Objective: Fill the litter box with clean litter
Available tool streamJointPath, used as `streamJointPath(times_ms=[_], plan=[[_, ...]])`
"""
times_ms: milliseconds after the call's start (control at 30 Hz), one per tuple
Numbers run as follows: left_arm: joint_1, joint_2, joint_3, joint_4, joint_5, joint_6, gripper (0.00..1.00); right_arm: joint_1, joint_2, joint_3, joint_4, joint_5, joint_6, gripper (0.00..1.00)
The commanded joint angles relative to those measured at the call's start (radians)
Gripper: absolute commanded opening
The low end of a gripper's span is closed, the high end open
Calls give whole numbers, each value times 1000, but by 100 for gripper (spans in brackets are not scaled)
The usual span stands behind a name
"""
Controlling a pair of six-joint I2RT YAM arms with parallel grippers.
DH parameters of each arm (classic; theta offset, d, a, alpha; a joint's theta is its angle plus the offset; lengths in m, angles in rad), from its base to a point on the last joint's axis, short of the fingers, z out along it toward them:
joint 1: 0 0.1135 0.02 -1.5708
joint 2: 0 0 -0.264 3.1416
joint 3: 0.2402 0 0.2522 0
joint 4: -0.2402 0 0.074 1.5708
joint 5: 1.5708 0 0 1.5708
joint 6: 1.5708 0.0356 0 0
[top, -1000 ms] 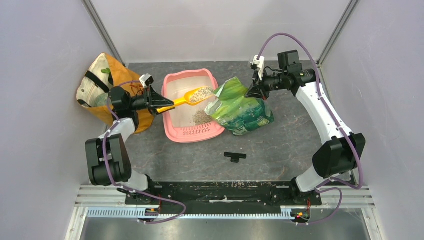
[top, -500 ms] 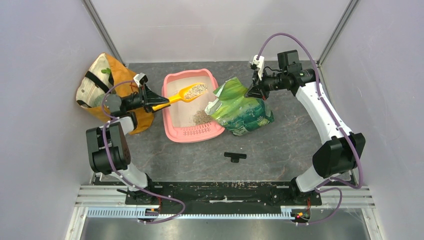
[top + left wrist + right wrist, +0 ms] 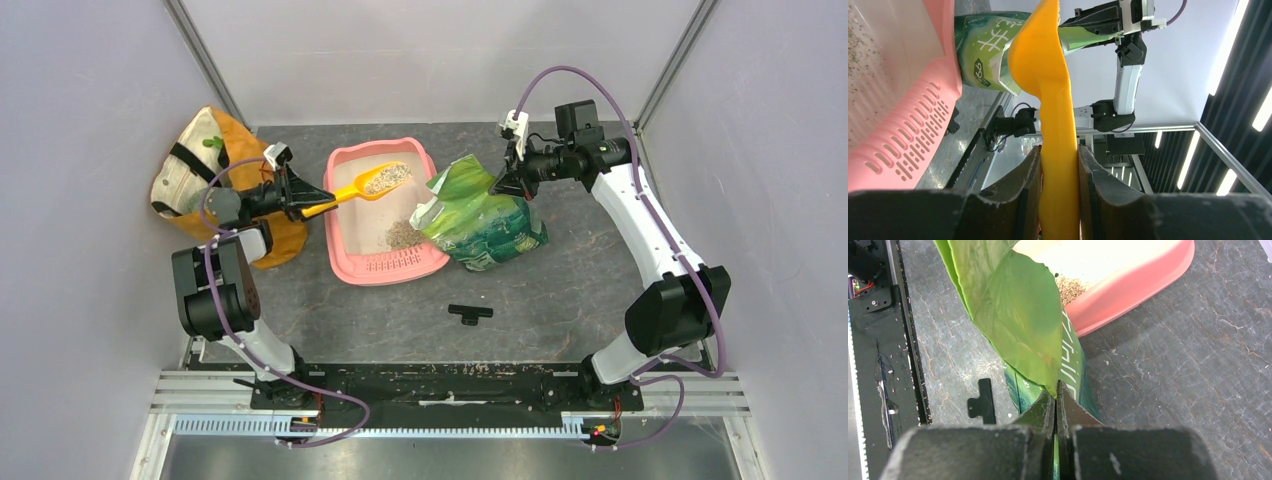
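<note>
Scoop (image 3: 372, 186) has drawn back from the mouth of the green foil bag (image 3: 485, 222) over the last second. It now hangs over the far half of the litter box (image 3: 345, 262), its load of litter (image 3: 386, 178) still aboard.

Left claw (image 3: 303, 200) clamped on the orange handle, arm folded back toward the fabric bag (image 3: 195, 170). Right claw (image 3: 498, 184) unmoved, pinching the foil bag's top edge.

Box sits mid-table (image 3: 560, 290), with only a small heap near its slotted lip.

Scoop looks about level, though that is hard to be sure of from above. Likely meaning: carry done, tipping next, box far from full.
</note>
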Motion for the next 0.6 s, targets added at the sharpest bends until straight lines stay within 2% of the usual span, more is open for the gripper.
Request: streamJointPath(times_ms=[0,333,567], plan=[[30,22,51,80,45,-187,2,9,-33,35,53,-18,8,0],[35,51,104,80,6,-192,2,11,-30,48,35,-7,10,0],[35,37,147,80,-10,-269,2,16,-28,58,16,8,5,0]])
